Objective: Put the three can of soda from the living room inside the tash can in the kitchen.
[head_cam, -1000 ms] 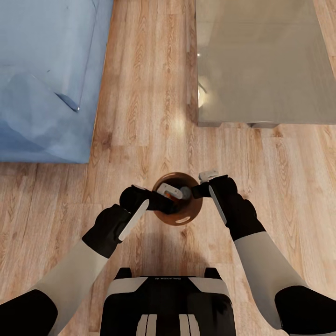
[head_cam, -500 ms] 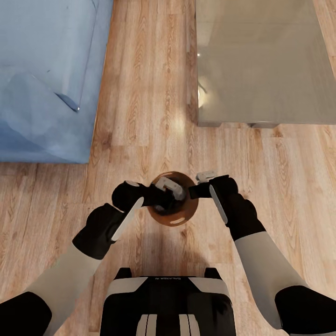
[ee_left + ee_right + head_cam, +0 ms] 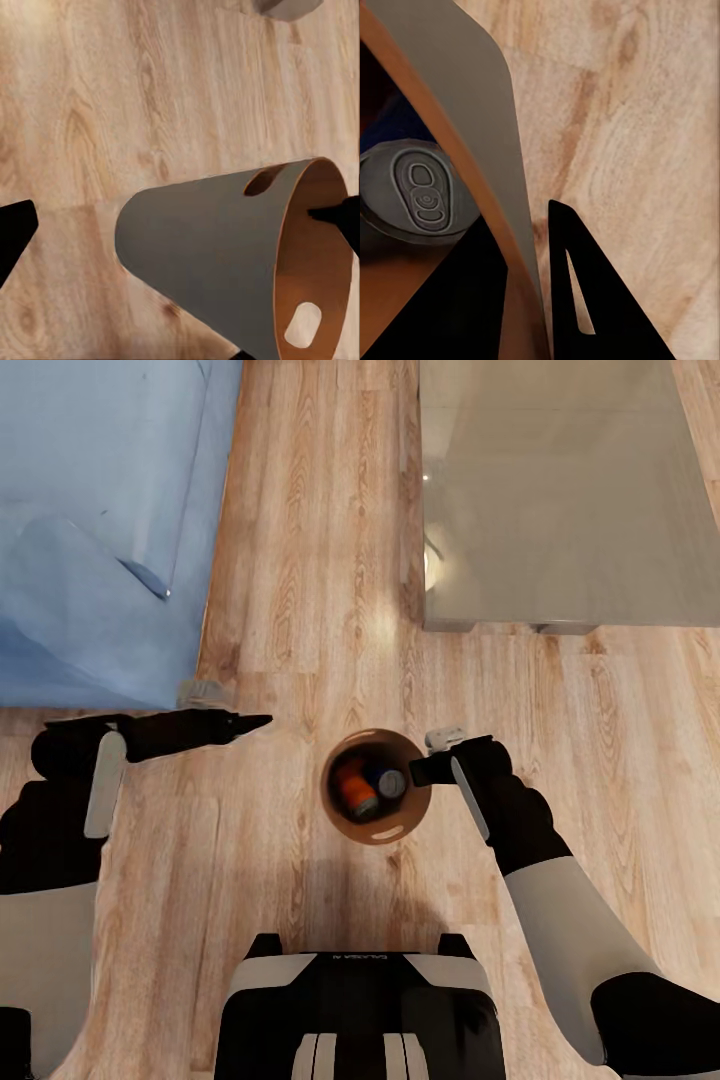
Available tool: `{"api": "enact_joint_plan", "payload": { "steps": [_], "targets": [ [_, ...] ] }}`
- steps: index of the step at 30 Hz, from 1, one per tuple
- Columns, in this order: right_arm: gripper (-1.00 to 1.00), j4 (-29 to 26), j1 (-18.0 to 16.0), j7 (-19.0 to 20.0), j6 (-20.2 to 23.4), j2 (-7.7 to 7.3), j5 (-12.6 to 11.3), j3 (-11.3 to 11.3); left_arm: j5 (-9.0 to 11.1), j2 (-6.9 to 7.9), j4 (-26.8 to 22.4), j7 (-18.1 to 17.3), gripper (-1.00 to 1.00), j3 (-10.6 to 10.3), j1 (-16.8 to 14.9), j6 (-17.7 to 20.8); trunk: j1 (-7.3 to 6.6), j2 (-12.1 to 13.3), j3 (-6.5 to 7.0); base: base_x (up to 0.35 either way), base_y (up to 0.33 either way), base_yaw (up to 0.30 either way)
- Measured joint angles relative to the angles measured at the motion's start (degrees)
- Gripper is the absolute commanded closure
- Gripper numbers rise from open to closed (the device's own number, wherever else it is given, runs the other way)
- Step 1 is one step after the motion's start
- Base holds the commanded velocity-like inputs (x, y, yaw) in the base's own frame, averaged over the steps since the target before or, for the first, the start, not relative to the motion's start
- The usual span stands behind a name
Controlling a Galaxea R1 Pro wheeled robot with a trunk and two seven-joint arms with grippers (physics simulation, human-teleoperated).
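I see the tash can on the wood floor, centre of head view. Inside: an orange can of soda w/ a dark blue can of soda beside it. My right tool pinches the bin's rim at 3 o'clock. Left tool sits off at 9 o'clock, well apart; can't tell if it's wide or narrow. Sofa at 10, glass table at 1.
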Motion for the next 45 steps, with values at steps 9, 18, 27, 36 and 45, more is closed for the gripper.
{"api": "enact_joint_plan", "payload": {
  "steps": [9, 18, 27, 36, 45],
  "targets": [
    [1.00, -0.1, 0.1, 0.0, 0.0, -0.40, -0.4, -0.6, -0.6, 0.49, 1.8, 7.6, -1.00, 11.3, 5.8, -7.3, 0.00, 0.0, 0.00, 0.000, 0.000, 0.000],
    [1.00, -9.0, 0.4, 0.0, -0.1, -7.21, 0.3, -0.8, -6.3, -0.49, 12.0, 19.7, -1.00, 8.7, 16.6, -30.1, -0.01, 0.0, 0.00, 0.000, 0.000, 0.000],
    [1.00, -16.6, 5.3, 10.4, -0.3, -18.06, 0.5, -12.0, -9.2, -5.10, 12.9, 20.3, -1.00, 7.4, 29.3, -45.9, -0.01, 0.0, 0.00, 0.000, 0.000, 0.000],
    [1.00, -16.2, 17.7, 14.7, 0.0, -19.58, -1.8, -15.4, -9.4, -5.51, 12.8, 21.2, -1.00, 4.1, 33.5, -49.9, 0.00, 0.0, 0.00, 0.000, 0.000, 0.000],
    [1.00, -24.5, 25.6, 26.5, 0.1, -21.02, -2.0, -22.5, -8.8, -5.61, 12.4, 24.7, -1.00, 3.8, 35.3, -50.9, -0.22, 0.4, 0.17, 0.000, 0.000, 0.000]
  ]
}}
